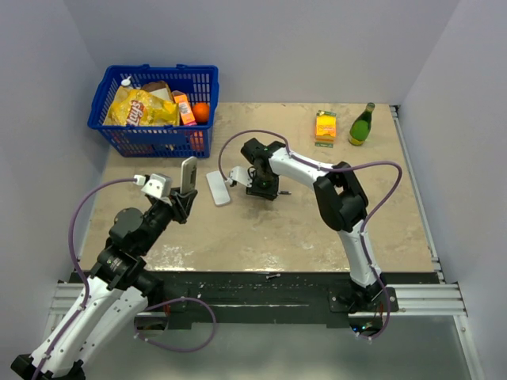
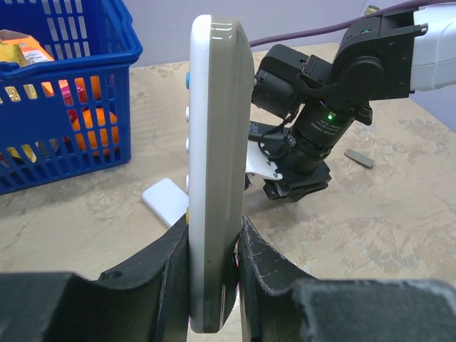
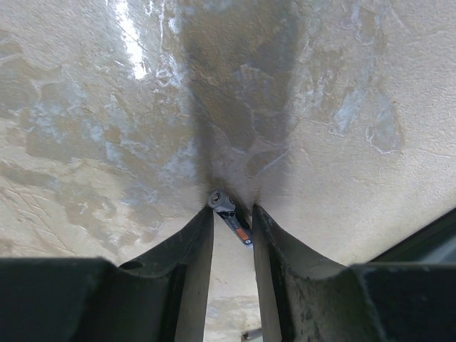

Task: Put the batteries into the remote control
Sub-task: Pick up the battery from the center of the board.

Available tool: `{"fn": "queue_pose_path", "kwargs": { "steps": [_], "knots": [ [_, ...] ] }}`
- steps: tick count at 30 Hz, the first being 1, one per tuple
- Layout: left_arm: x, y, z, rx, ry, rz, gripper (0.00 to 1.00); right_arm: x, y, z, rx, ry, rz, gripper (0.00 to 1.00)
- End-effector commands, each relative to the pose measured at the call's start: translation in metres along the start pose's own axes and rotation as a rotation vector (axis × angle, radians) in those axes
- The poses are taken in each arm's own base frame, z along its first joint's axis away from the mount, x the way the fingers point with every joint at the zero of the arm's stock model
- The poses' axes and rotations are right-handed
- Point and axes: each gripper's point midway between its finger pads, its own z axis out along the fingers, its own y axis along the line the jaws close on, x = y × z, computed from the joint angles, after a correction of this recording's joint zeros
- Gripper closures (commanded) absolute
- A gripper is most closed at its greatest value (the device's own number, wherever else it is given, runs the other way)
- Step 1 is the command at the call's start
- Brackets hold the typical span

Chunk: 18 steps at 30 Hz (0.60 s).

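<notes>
The grey-and-white remote control (image 2: pixel 217 164) stands on end, clamped at its lower end by my left gripper (image 2: pixel 214 224) at the table's left (image 1: pixel 184 198). My right gripper (image 3: pixel 233 208) points straight down at the tabletop near the middle (image 1: pixel 261 190). A thin battery (image 3: pixel 229 212) with a silvery end lies askew between its narrowed fingertips and touches both. Another small grey battery (image 2: pixel 360 157) lies on the table just right of that gripper. The remote's battery bay faces right and is open.
A white cover plate (image 1: pixel 218 188) lies flat between the two grippers. A blue basket (image 1: pixel 158 70) of groceries stands at the back left. An orange carton (image 1: pixel 325 125) and a green bottle (image 1: pixel 362 124) stand at the back right.
</notes>
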Motion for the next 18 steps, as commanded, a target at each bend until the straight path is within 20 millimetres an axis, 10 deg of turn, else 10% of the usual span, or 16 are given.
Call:
{"fn": "queue_pose_path", "kwargs": {
  "steps": [1, 18],
  "knots": [
    [-0.006, 0.003, 0.001, -0.009, -0.026, 0.021, 1.0, -0.011, 0.014, 0.021, -0.09, -0.043, -0.04, 0.67],
    [-0.004, 0.001, 0.002, 0.008, -0.018, 0.009, 1.0, 0.001, 0.028, 0.034, -0.193, -0.032, 0.005, 0.67]
  ]
}}
